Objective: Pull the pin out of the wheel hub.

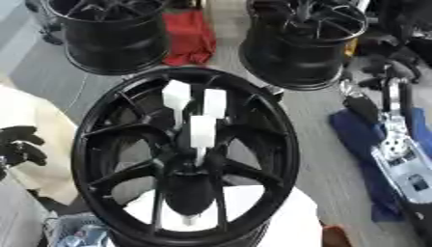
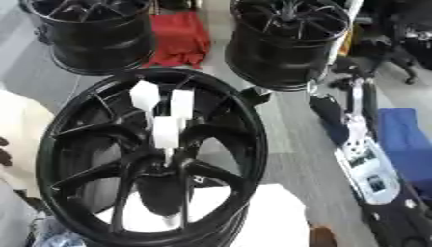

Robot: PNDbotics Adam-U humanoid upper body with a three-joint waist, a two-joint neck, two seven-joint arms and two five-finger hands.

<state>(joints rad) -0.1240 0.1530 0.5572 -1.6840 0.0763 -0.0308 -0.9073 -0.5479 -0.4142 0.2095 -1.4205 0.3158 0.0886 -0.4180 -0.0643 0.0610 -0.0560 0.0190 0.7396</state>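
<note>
A big black wheel hub (image 1: 93, 144) stands tilted in the middle, resting on something white (image 1: 278, 217). Three white block-shaped pins stick out near its centre: one lower (image 1: 201, 131), one upper left (image 1: 175, 94), one upper right (image 1: 214, 102). My left hand (image 1: 21, 147) shows at the left edge, apart from the rim, fingers relaxed and holding nothing. My right arm (image 1: 397, 144), silver and black, lies along the right side. Its dark hand (image 1: 363, 108) is over the blue cloth, well away from the hub; I cannot make out its fingers.
Two more black wheels stand at the back, one on the left (image 1: 114, 36) and one on the right (image 1: 303, 43), with a red cloth (image 1: 187, 36) between them. A blue cloth (image 2: 409, 140) lies on the right, a cream cover (image 1: 30, 111) on the left.
</note>
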